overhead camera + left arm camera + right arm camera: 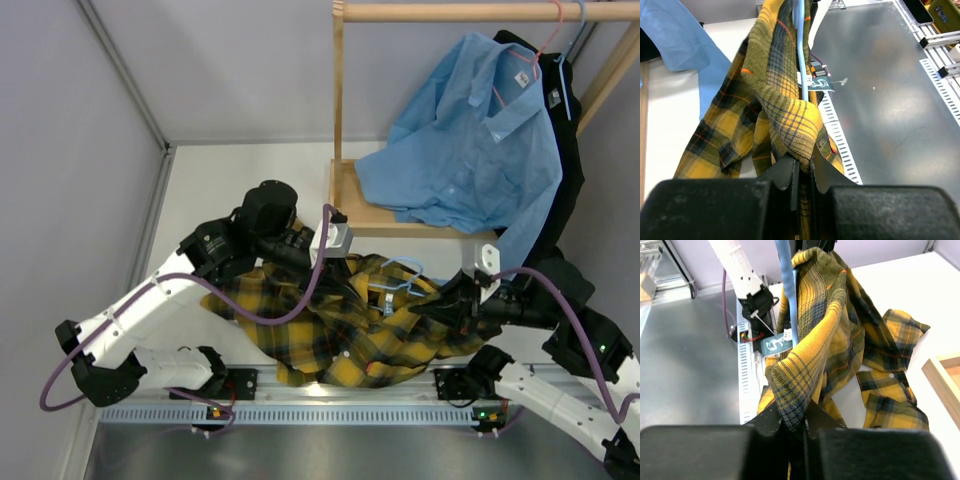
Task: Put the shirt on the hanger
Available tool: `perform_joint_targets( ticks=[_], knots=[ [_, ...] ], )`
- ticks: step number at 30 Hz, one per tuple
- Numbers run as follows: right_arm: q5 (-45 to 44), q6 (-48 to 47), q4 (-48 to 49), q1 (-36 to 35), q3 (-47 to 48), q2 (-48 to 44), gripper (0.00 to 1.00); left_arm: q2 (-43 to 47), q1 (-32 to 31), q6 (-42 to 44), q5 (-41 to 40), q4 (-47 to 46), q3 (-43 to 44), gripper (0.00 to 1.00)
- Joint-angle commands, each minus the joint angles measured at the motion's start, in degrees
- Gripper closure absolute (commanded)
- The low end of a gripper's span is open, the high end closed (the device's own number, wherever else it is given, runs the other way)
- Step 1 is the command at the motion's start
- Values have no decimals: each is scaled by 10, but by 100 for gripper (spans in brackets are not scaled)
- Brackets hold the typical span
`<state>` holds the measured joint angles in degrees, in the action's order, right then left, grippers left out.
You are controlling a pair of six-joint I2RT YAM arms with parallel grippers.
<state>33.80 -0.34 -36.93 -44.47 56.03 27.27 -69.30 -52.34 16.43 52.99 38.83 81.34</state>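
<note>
The left end effector [801,167] and right end effector [797,422] each clamp a fold of the plaid shirt [340,335]. It sags bunched between them onto the bench [200,200], with the pale-blue hanger [803,60] among its folds

Not much to read here tbh. Only thing is a little dark green tag [776,344] dangling off the plaid shirt [840,335], with one curly white character on it. Looks like an S, maybe a 5. The white label [788,333] beside it is too tiny to read.
</note>
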Motion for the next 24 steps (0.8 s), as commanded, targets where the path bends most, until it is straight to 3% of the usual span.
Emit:
perform_joint_targets(
  ticks=[1, 6, 11, 12, 13, 14, 15, 18, 20, 23, 24],
  knots=[
    [-22, 27, 79, 1, -4, -26, 99, 4, -2, 4, 5, -17, 24, 100],
    [-22, 20, 67, 1, -7, -52, 100, 19, -2, -37, -52, -74, 17, 100],
    [-45, 15, 56, 1, 20, -61, 100, 47, -2, -108, -202, -163, -13, 86],
    [-55, 12, 52, 1, 24, -60, 100, 58, -2, -117, -224, -175, -21, 77],
    [-62, 11, 49, 1, 34, -56, 100, 64, -2, -125, -240, -193, -25, 42],
    [-68, 11, 47, 0, 39, -52, 100, 69, -2, -134, -250, -199, -27, 25],
    [-79, 10, 42, 1, 45, -49, 100, 77, -2, -137, -264, -202, -29, 17],
    [-115, 9, 27, 1, 75, -37, 100, 98, -2, -141, -321, -202, -25, 2],
    [-143, 8, 23, 1, 83, -34, 100, 130, -2, -150, -376, -201, -30, 2],
    [-239, 18, 24, 1, 99, -28, 100, 190, -2, -190, -551, -198, -48, 2],
    [-312, 24, 22, 1, 113, -25, 100, 205, -2, -202, -608, -191, -54, 2]
  ],
)
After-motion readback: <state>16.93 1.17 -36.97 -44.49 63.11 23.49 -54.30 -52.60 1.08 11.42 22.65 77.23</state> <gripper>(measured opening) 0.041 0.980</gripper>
